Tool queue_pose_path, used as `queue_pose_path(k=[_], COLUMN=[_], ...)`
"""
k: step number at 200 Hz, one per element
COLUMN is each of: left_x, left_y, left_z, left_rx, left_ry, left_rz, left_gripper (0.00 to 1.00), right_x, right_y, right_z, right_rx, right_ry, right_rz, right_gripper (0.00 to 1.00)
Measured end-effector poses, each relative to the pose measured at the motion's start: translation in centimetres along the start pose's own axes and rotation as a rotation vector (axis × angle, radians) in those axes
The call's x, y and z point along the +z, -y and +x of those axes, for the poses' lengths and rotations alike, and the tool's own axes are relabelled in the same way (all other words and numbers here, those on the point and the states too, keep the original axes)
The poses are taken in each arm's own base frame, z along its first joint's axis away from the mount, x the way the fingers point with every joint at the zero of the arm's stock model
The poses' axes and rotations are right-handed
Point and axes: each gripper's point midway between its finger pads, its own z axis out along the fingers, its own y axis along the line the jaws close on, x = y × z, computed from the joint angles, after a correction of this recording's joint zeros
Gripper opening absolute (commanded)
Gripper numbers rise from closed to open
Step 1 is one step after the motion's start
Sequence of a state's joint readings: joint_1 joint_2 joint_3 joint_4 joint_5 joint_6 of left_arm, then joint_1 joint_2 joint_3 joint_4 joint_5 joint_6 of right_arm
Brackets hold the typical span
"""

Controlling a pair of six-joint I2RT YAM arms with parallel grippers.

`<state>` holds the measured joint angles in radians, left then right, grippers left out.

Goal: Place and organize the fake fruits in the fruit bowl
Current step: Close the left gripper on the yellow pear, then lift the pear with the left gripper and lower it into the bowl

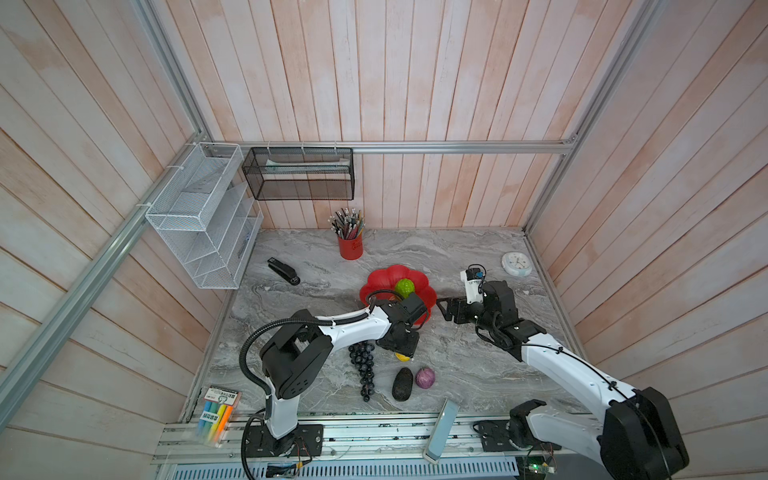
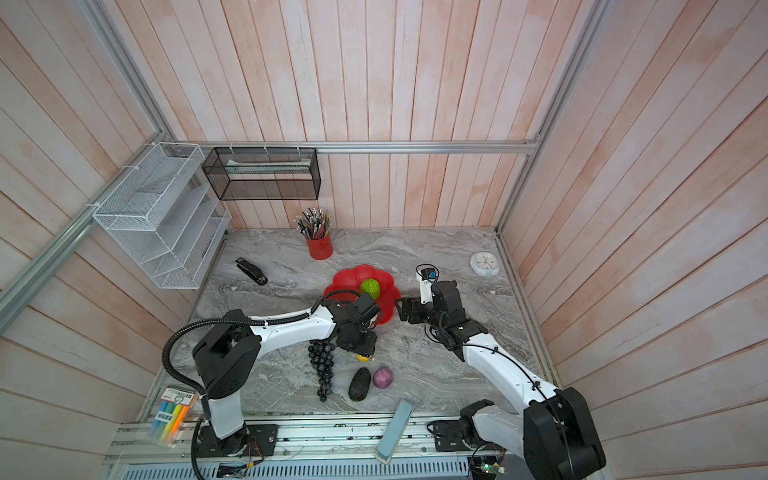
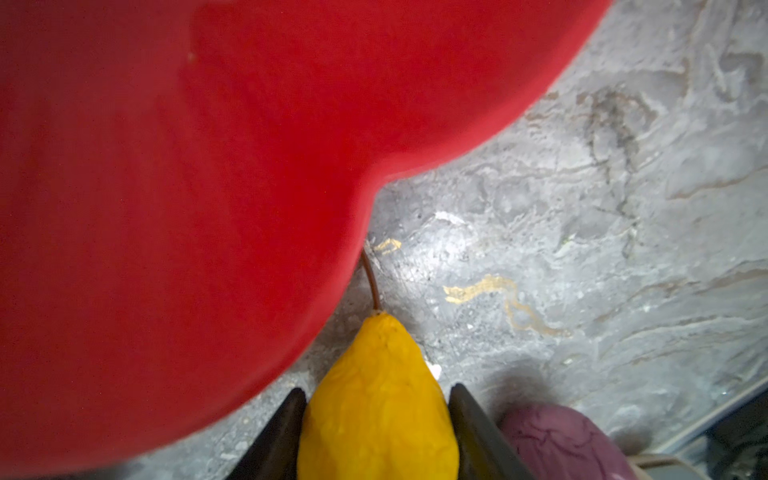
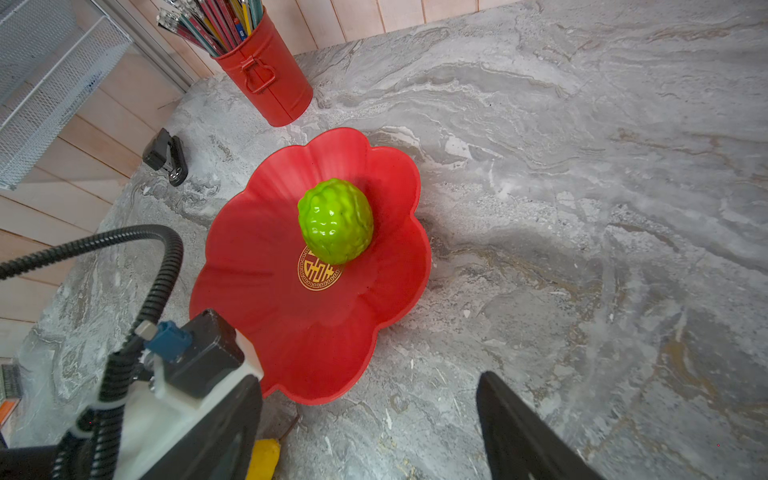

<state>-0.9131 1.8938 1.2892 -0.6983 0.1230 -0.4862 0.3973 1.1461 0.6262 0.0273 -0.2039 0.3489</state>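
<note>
Fruit bowl (image 1: 376,282) is set mid-desk (image 1: 457,374); the bumpy ball (image 1: 404,286) is seated in it, just behind centre. Pencil cup (image 1: 350,247) is placed behind the bowl by the back wall. Stapler (image 1: 284,271) is laid to the bowl's left, and the clock (image 1: 516,264) well to its right, near the back corner. Pear-shaped fruit (image 3: 374,424) is found on the desk just in front of the bowl, stem toward the rim, flanked on both sides by the fingers (image 3: 473,432) of the left gripper (image 3: 377,390). Grape bunch (image 1: 365,370) is laid left of the pear, running toward the front edge. Avocado-like oval (image 1: 402,384) and small round fruit (image 1: 424,377) are set just beside each other in front of the pear, oval on the left.
</note>
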Motion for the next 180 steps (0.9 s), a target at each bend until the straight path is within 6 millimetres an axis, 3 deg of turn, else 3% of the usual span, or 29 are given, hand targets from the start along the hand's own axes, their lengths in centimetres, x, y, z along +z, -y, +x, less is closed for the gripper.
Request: queue_pose_path(k=[30,47,101,118,150,180], left_x=[0.1,0.2,-0.8,-2.5,-7.4,-10.1], left_y=[0.0,0.0,-0.4,-0.5,-0.9,-3.3], left_z=[0.1,0.1,0.5,0.1,-2.2,-4.7], left_rx=[0.0,0.0,-0.024,-0.041,-0.081,-0.152], left_ry=[0.001,0.003,0.015,0.045,0.17,0.261], left_rz=[0.001,0.004,0.039,0.064,0.126,0.139], left_gripper=[0.52,0.38,0.35,0.35,0.35,0.36], right_x=[0.0,0.0,0.0,0.0,-0.4,-0.5], right_y=[0.0,0.0,0.0,0.0,-0.3,-0.4], right_z=[0.0,0.0,-0.1,-0.1,-0.6,-0.8], right_rx=[0.0,0.0,-0.001,-0.001,-0.004,-0.006], right_ry=[0.0,0.001,0.003,0.003,0.023,0.026], right_rz=[0.0,-0.001,-0.002,-0.002,-0.007,-0.009], right_gripper=[0.81,0.81,0.8,0.8,0.8,0.8])
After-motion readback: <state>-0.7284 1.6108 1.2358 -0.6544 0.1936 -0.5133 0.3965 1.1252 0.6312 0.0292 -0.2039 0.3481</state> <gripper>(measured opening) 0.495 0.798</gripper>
